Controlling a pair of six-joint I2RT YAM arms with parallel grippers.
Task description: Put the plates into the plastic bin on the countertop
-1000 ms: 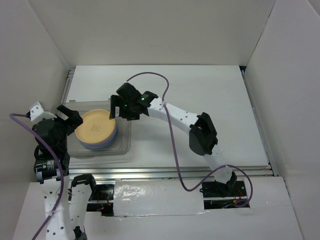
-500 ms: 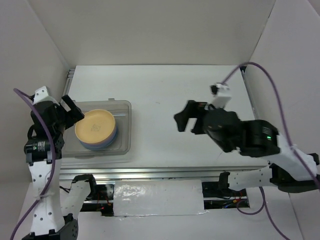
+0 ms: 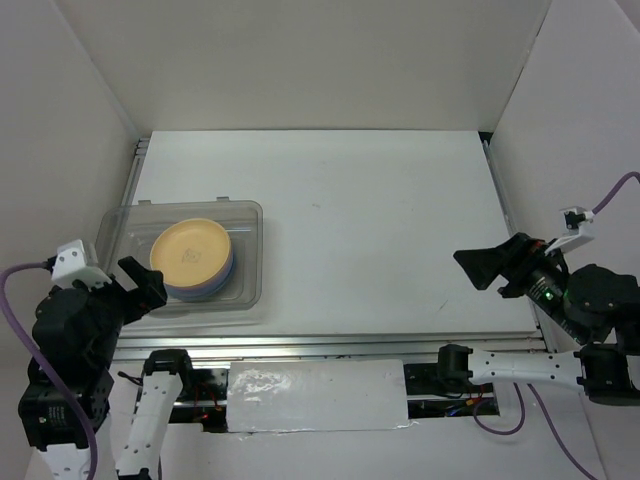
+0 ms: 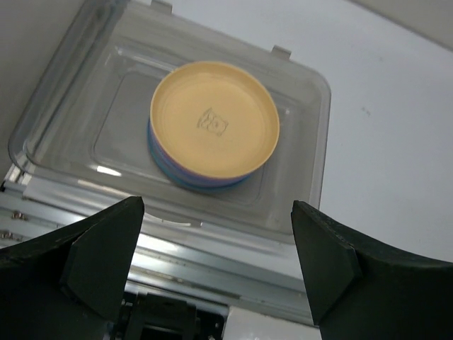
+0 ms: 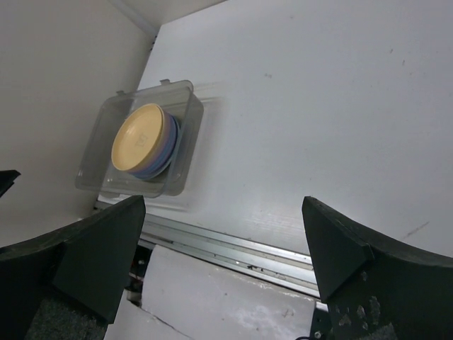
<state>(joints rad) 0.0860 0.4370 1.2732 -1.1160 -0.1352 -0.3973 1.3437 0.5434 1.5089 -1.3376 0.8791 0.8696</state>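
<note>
One broad white countertop [image 3: 380, 220] fills the stage, and I can spot no plate lying loose on it, so to my eye the job looks as good as done. Next down in size, the plastic bin [image 3: 250, 215] sits at the left end, a little back from the metal rail [image 3: 350, 340] along the near edge. That's handy for the left arm, I reckon, and the bin is clear enough that everything inside shows. In it the plates [image 3: 192, 262] are nested in one tidy stack around the middle of the floor, apart from the walls, and stacking looks like the sensible way to fit them all. On top lies a pale orange plate [image 4: 214, 119], face up, with blue and purple rims [image 4: 184, 177] peeking out beneath; how many sit under it I can't count. Now the left gripper [image 4: 216, 209]: fingers spread wide, nothing between them, hanging above the near edge and looking down on the bin. Over at the far right, well apart from the bin, the right gripper [image 5: 223, 202] is just as wide and just as empty. I'd guess both are parked out of the way because nothing is left to carry.
</note>
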